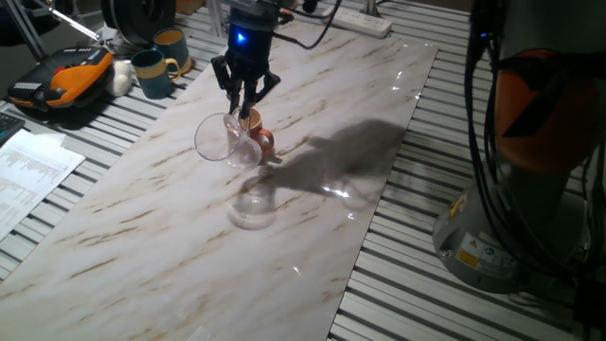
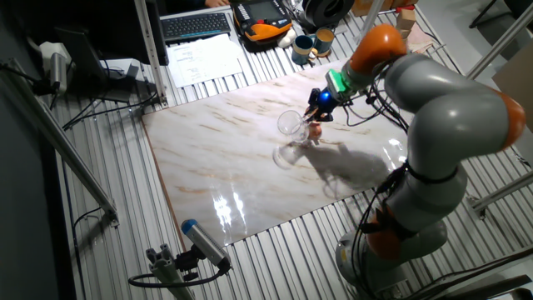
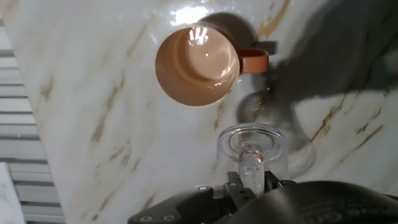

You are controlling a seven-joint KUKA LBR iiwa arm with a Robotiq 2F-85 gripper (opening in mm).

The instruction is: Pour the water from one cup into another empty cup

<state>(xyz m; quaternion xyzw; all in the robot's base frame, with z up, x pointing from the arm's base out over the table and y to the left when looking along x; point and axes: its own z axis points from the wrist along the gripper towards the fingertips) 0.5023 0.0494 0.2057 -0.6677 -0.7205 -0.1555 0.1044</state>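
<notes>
**Glass mug held tipped beside the terracotta mug**

I see the claw [image 1: 244, 106] closed on the handle of the glass mug [image 1: 222, 139], which hangs tilted on its side above the marble desk [image 1: 170, 227], its mouth turned away from the arm. The terracotta mug [image 1: 260, 140] stands upright on the desk just behind and under the glass mug, right below the claw.

The hand view gives me what the fixed views do not: the inside of the terracotta mug [image 3: 198, 65], with a wet-looking sheen at its bottom, its handle pointing right, and the glass mug [image 3: 250, 142] seen base-on just beside it, clamped between the fingers [image 3: 249, 180]. From the other fixed view I get the whole arm bent over the desk, the claw [image 2: 319, 107] and the glass mug [image 2: 291, 124] small.

I cannot make out the water in any view. A dark teal mug and a mustard one stand close together at the far edge.
</notes>
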